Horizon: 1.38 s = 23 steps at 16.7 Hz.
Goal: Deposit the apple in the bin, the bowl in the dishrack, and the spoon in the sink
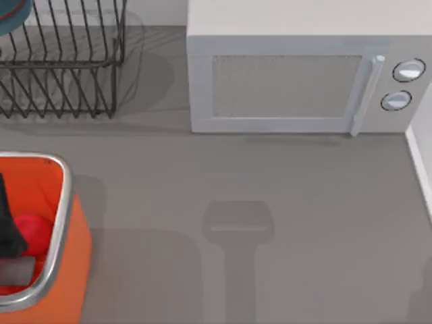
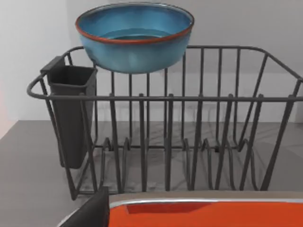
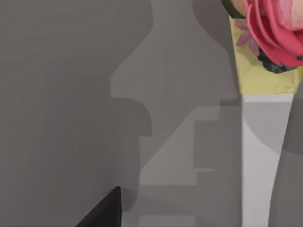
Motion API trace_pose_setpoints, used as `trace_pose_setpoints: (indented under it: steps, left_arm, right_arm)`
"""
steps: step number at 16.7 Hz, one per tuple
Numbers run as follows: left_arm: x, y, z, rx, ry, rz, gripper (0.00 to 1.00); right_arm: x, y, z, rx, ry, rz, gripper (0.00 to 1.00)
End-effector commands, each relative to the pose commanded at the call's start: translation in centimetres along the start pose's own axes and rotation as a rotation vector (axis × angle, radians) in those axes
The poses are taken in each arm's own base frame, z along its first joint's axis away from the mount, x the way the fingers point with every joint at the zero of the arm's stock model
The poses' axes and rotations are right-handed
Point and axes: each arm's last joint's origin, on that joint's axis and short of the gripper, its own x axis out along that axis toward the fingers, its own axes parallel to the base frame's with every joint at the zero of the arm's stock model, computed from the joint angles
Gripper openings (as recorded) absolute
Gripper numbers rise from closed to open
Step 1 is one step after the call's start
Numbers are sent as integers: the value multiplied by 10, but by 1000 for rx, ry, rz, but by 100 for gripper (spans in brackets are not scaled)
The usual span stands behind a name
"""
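Observation:
The red apple [image 1: 32, 233] lies inside the orange bin [image 1: 64, 202] at the table's left edge. My left gripper [image 1: 7, 226] hangs over the bin beside the apple, open and holding nothing. One of its dark fingers [image 2: 92, 213] shows above the bin's silver rim [image 2: 199, 202]. The teal bowl [image 2: 135, 35] rests upright on the far top rail of the black wire dishrack [image 2: 189, 142]. Bowl [image 1: 12, 17] and dishrack [image 1: 64, 61] are at the back left. Over bare counter, one of my right gripper's fingers [image 3: 104, 213] shows well to one side. The spoon and sink are out of view.
A white microwave [image 1: 290, 84] stands along the back, right of the dishrack. A dark cutlery holder [image 2: 71, 113] hangs on the dishrack's end. A pink flower on a yellow patch [image 3: 270, 42] sits by a white edge. Arm shadows cross the grey counter [image 1: 236, 229].

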Motion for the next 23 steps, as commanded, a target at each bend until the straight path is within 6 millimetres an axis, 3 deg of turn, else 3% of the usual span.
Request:
trace_pose_setpoints:
  steps: [1, 2, 6, 14, 20, 23]
  left_arm:
    - [0, 0, 0, 0, 0, 0, 100]
    - [0, 0, 0, 0, 0, 0, 100]
    - [0, 0, 0, 0, 0, 0, 100]
    - [0, 0, 0, 0, 0, 0, 100]
    - [0, 0, 0, 0, 0, 0, 100]
    - [0, 0, 0, 0, 0, 0, 100]
  right_arm:
    - [0, 0, 0, 0, 0, 0, 0]
    - [-22, -1, 1, 13, -21, 0, 0]
    - [-37, -5, 4, 15, -23, -2, 0]
    - [-117, -1, 2, 13, -15, 5, 0]
    - [-120, -1, 2, 14, -18, 3, 0]
    - [-124, -9, 12, 15, -3, 17, 0]
